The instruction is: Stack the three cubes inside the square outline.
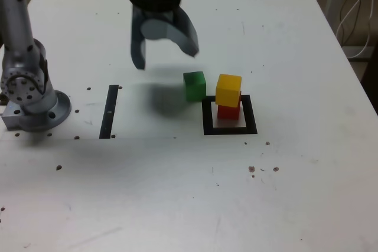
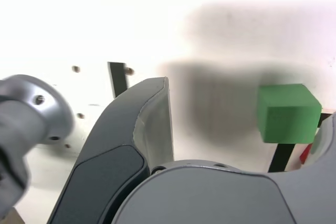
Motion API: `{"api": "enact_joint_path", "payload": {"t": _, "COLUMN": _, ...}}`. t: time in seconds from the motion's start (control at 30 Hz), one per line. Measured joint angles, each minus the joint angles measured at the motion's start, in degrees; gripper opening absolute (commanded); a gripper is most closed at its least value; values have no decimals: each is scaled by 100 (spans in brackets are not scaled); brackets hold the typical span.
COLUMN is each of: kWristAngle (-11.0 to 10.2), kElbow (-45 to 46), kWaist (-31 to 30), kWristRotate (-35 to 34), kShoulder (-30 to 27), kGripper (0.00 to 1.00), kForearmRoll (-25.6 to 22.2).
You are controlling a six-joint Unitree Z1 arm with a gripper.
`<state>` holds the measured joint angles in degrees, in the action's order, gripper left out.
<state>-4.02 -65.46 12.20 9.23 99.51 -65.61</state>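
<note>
Jaws wide open, empty, above counter (image 1: pixel 295 193). Yellow cube (image 1: pixel 228 89) sits on red cube (image 1: pixel 229 111) inside square outline (image 1: pixel 230 129); green cube (image 1: pixel 194 85) just outside outline, exterior view's left.

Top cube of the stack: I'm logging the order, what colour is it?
Yellow cube, resting on the red cube; clearest in the exterior view.

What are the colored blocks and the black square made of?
Green cube, yellow cube, red cube: matte with no shine, maybe foam or painted wood; hard to tell. Square outline: looks like flat black tape stuck on the table.
</note>
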Motion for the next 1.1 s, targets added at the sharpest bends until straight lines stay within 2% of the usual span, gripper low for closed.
{"api": "enact_joint_path", "payload": {"t": 0.13, "kWristAngle": 243, "kElbow": 178, "kWaist": 0, "kWristRotate": 108, "kShoulder": 221, "kGripper": 99, "kForearmRoll": 493}}
{"api": "enact_joint_path", "payload": {"t": 0.3, "kWristAngle": 267, "kElbow": 297, "kWaist": 0, "kWristRotate": 158, "kShoulder": 252, "kGripper": 99, "kForearmRoll": 905}}
{"api": "enact_joint_path", "payload": {"t": 0.63, "kWristAngle": 217, "kElbow": 314, "kWaist": -73, "kWristRotate": 166, "kShoulder": 464, "kGripper": 98, "kForearmRoll": 998}}
{"api": "enact_joint_path", "payload": {"t": 0.87, "kWristAngle": 21, "kElbow": 90, "kWaist": -284, "kWristRotate": -3, "kShoulder": 635, "kGripper": 95, "kForearmRoll": 1001}}
{"api": "enact_joint_path", "payload": {"t": 1.1, "kWristAngle": 9, "kElbow": 22, "kWaist": -289, "kWristRotate": -11, "kShoulder": 1002, "kGripper": 91, "kForearmRoll": 1024}}
